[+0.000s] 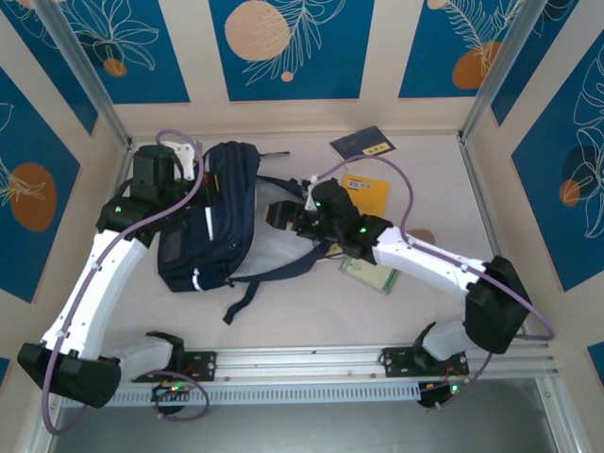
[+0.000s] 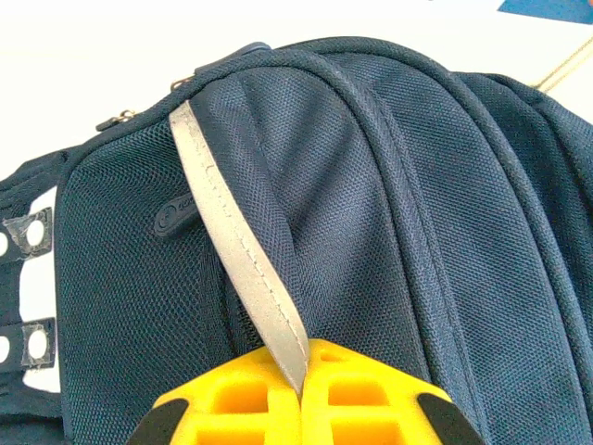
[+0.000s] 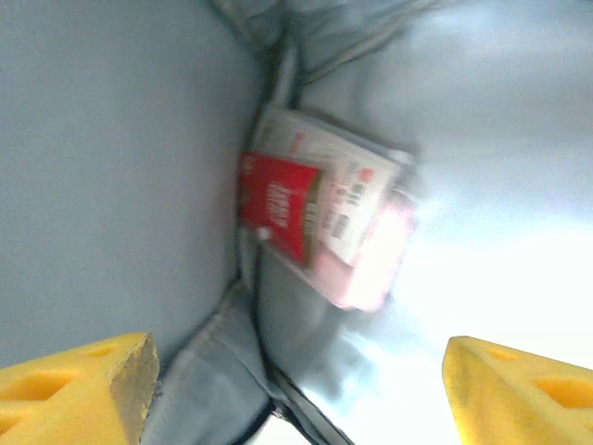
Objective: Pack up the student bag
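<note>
The pale beige table (image 1: 302, 321) carries the student bag (image 1: 212, 222) left of centre, one strap trailing toward lower centre. Right of centre lie a dark blue booklet (image 1: 361, 143), a yellow book (image 1: 373, 193) below it, and a pale green packet (image 1: 370, 276) lower still.

One student bag (image 1: 212, 222) lies on the surface (image 1: 311, 316). It shows two white stripes (image 1: 209, 225) from above.

There are two arms, the left arm (image 1: 94, 283) and the right arm (image 1: 425, 260), and each has one purple cable (image 1: 71, 321). That makes two tools, the left tool (image 2: 301, 385) and the right tool (image 3: 306, 399), each with two yellow fingers (image 3: 83, 385).

Four flat items lie loose on the surface: two dark navy booklets (image 1: 363, 142), one yellow book (image 1: 373, 196) and one pale green flat pack (image 1: 370, 276).

Inside the bag is one red-and-white packet (image 3: 320, 227).
</note>
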